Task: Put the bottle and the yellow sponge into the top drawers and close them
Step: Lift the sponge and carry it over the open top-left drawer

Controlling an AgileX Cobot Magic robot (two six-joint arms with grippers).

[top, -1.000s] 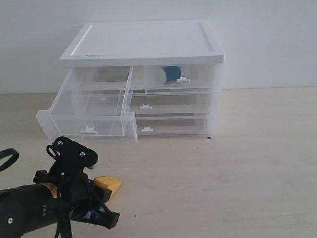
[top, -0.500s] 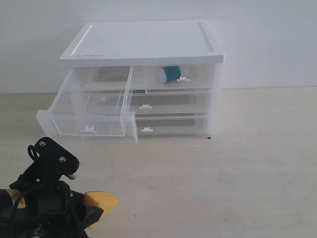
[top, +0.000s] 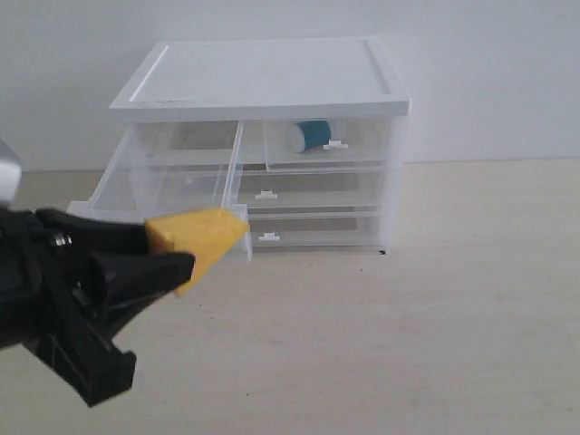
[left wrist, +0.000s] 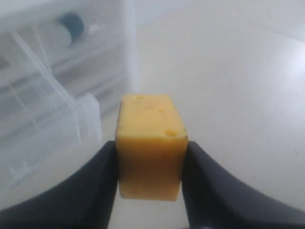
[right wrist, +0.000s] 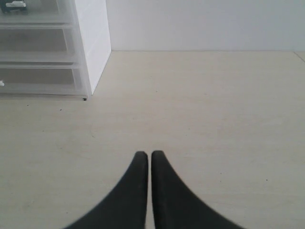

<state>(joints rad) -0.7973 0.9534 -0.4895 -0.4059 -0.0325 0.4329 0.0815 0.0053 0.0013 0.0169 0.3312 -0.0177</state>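
Left gripper (left wrist: 150,164) pinching the yellow sponge (top: 201,234), open drawer ahead.
Over the table's (top: 453,299) front-left corner, the pitted foam wedge hangs just short of the left of the top drawers (top: 172,186), clear hard plastic, pulled out. Farther back the bottle (top: 310,136) lies on its side in the shut right one. The right gripper (right wrist: 149,164), pressed together and empty, is the farther arm.

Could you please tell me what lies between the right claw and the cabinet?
Nothing but bare table. The right wrist view shows an open stretch from the right claw to the cabinet.
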